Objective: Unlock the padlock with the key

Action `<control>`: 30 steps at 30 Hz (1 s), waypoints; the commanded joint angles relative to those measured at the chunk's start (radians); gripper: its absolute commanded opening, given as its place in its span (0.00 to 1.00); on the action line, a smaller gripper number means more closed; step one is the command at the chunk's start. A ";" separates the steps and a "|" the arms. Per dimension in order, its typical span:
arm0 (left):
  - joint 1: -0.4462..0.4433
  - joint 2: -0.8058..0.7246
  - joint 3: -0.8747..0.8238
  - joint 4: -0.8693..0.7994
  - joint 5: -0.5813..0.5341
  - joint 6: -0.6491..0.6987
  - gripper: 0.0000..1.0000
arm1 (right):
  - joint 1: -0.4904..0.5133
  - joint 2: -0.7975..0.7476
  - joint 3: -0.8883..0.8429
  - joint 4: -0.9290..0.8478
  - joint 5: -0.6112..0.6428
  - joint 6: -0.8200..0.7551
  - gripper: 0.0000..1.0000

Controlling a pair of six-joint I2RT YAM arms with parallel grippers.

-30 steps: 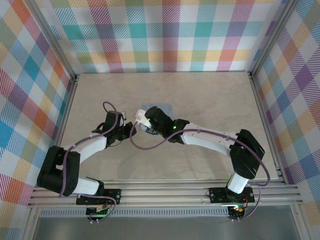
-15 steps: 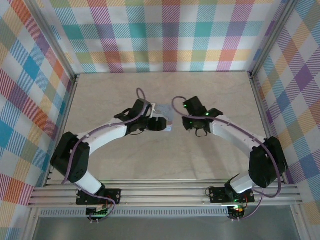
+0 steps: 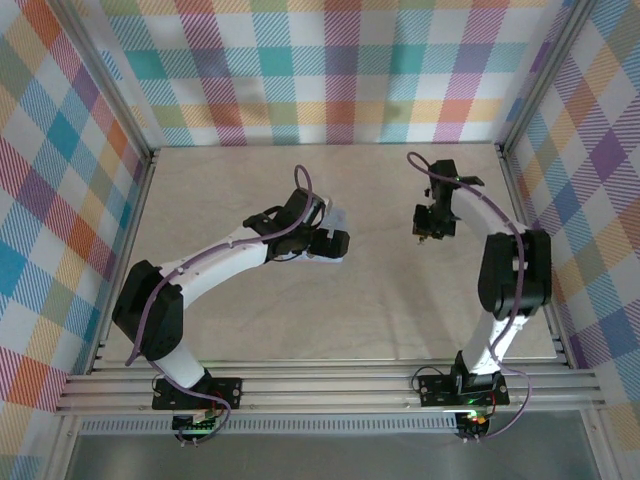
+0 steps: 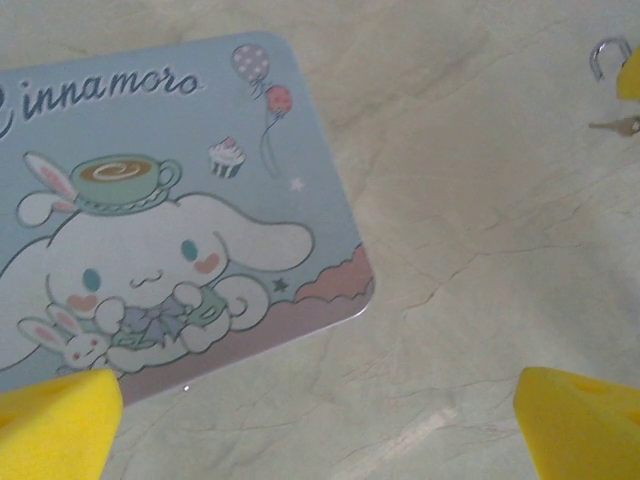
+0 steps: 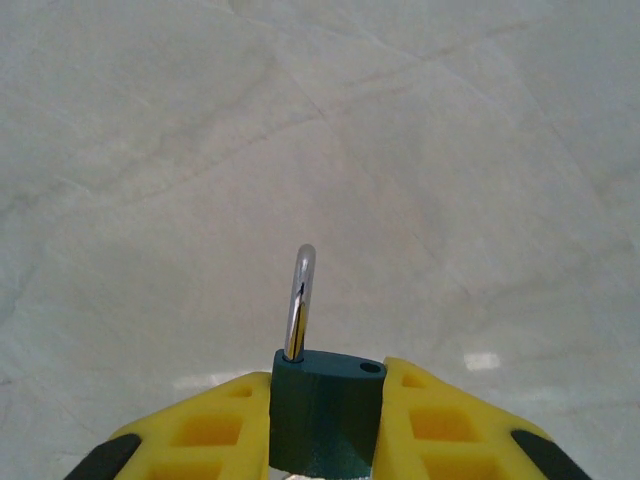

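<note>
Now the padlock (image 5: 322, 420) sits pinched between the yellow fingers of the right gripper (image 5: 325, 388), right of the middle of the tabletop (image 3: 400, 310), shackle upright with one end free. The left gripper (image 4: 320, 430) gapes wide over the edge of the printed tin (image 4: 170, 220), which lies lid-up near the middle.

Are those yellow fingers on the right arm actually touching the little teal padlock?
Touching. The right wrist view shows the padlock with its teal body pressed between the two yellow fingers, with no gap on either side.
</note>
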 commanded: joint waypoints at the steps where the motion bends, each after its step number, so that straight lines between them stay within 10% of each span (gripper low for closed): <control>1: -0.013 -0.030 -0.021 -0.046 -0.056 0.004 1.00 | 0.003 0.057 0.084 -0.087 -0.008 -0.052 0.05; 10: -0.014 -0.110 -0.089 -0.069 -0.115 0.007 1.00 | 0.001 0.156 0.186 -0.110 0.039 -0.083 0.10; 19: -0.014 -0.189 -0.134 -0.060 -0.133 0.044 1.00 | 0.001 0.083 0.111 -0.083 0.054 -0.084 0.48; 30: -0.007 -0.286 -0.179 -0.079 -0.287 0.100 1.00 | 0.001 -0.149 -0.002 -0.019 0.050 -0.097 0.57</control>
